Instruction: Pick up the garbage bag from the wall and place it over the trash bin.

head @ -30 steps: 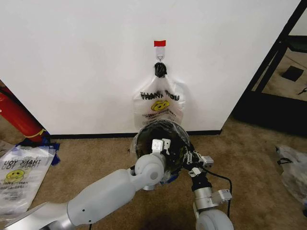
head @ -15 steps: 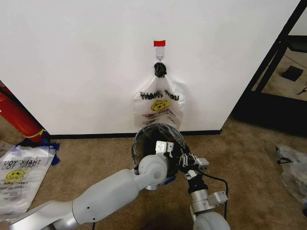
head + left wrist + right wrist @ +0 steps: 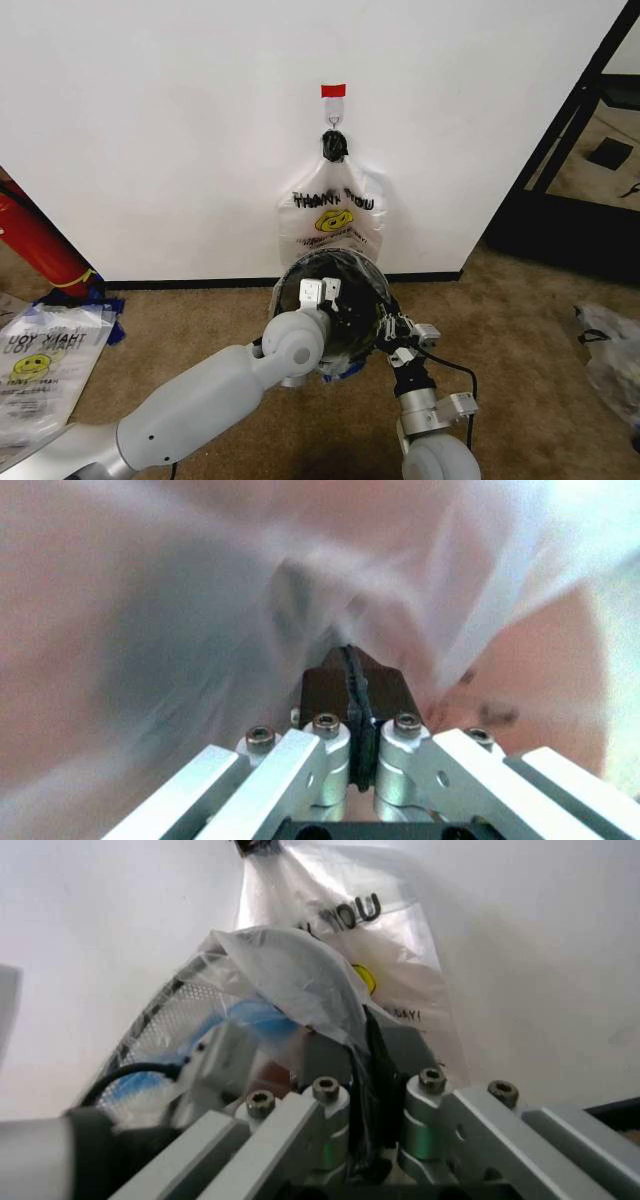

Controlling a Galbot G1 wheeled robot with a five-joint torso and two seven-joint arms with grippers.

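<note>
Wall (image 3: 150, 130): plain white, black baseboard along the carpet. A red tape strip (image 3: 333, 91) sits above a metal hook (image 3: 333, 122).

Hanging bag (image 3: 333, 215): whitish plastic with "THANK YOU" lettering and a yellow smiley, knotted black at the hook and hanging flat against the wall, directly behind the bin.

Trash bin (image 3: 340, 300): round, black wire mesh, standing on the carpet at the foot of the wall, tipped toward the camera so its opening shows. Blue plastic shows at its lower edge.

Garbage bag (image 3: 300, 975): thin clear crinkly plastic, draped over the bin's rim and mesh; in the right wrist view a fold of it rises above the mesh with blue patches beneath.

Left gripper (image 3: 320, 291): inside the bin's opening, near its middle, arm reaching in from the lower left. In the left wrist view (image 3: 358, 705) its dark pads are pressed together on a thin film of the clear plastic.

Right gripper (image 3: 400, 335): at the bin's right side, low. Its pads (image 3: 345, 1057) are closed on an edge of the clear bag.

Spare bags (image 3: 35, 365): flat smiley bags lying on the carpet at far left.
</note>
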